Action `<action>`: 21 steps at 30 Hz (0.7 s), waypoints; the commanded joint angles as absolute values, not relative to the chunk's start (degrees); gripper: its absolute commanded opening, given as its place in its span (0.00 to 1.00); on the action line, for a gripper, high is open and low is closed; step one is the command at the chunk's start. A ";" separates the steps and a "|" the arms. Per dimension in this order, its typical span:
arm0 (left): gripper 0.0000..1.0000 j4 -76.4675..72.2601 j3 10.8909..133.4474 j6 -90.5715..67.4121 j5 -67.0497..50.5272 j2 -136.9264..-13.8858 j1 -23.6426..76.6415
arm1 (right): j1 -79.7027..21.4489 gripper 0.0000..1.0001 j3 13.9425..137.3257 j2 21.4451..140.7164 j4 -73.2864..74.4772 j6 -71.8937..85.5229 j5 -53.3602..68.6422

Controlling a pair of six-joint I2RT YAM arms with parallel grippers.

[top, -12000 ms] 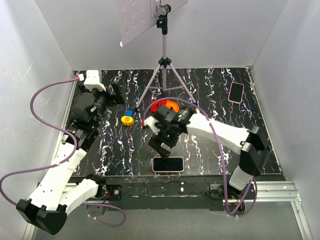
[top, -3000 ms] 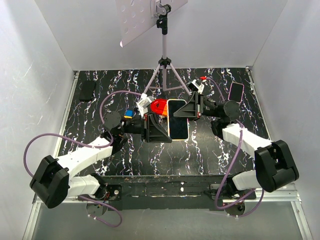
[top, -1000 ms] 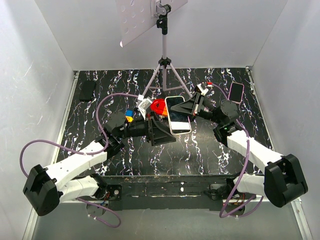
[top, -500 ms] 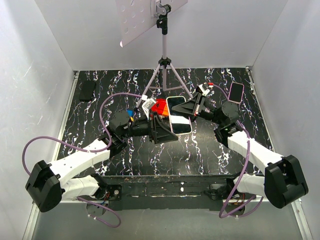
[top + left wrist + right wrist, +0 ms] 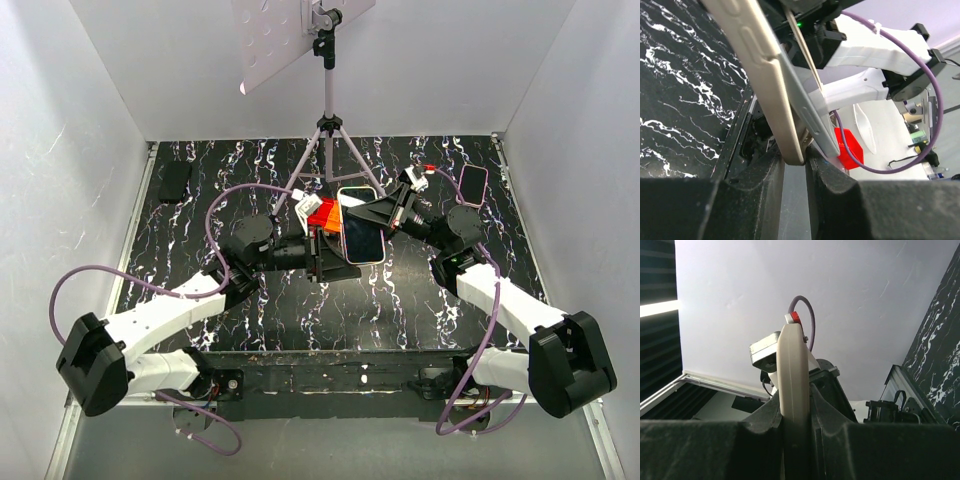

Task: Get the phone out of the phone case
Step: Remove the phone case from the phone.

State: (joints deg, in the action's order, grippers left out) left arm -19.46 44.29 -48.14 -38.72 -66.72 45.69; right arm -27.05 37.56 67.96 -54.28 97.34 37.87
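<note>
The phone sits in its beige phone case and is held in the air over the middle of the table, dark screen towards the top camera. My left gripper reaches in from the left. In the left wrist view its jaws are shut on the case's lower corner. My right gripper comes from the right. In the right wrist view it is shut across the case's edge, which stands up between the fingers.
A tripod carrying a white panel stands at the back centre. A red object lies just behind the held phone. A pink phone lies at the back right, and a flat black item at the back left.
My left gripper has moved in to the right and closed on the case's lower corner. The phone has shifted slightly right and stands straighter. The right gripper keeps its hold.
</note>
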 commanded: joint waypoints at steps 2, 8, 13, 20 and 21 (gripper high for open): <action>0.18 -0.72 43.50 -45.79 -21.72 -74.35 44.21 | -29.53 0.01 39.99 62.40 -66.80 108.81 37.62; 0.18 5.71 45.17 -45.36 -14.51 -72.69 43.07 | -29.79 0.01 39.90 61.52 -67.15 108.02 37.62; 0.34 1.33 47.02 -41.32 -21.69 -69.79 42.98 | -29.88 0.01 41.39 63.72 -70.85 104.70 42.35; 0.78 -9.40 41.32 -37.19 -38.84 -58.91 43.07 | -29.97 0.01 47.80 57.05 -31.95 74.57 44.21; 0.92 -9.49 40.00 -36.57 -39.80 -56.80 42.98 | -29.80 0.01 48.86 56.78 -29.21 72.27 44.21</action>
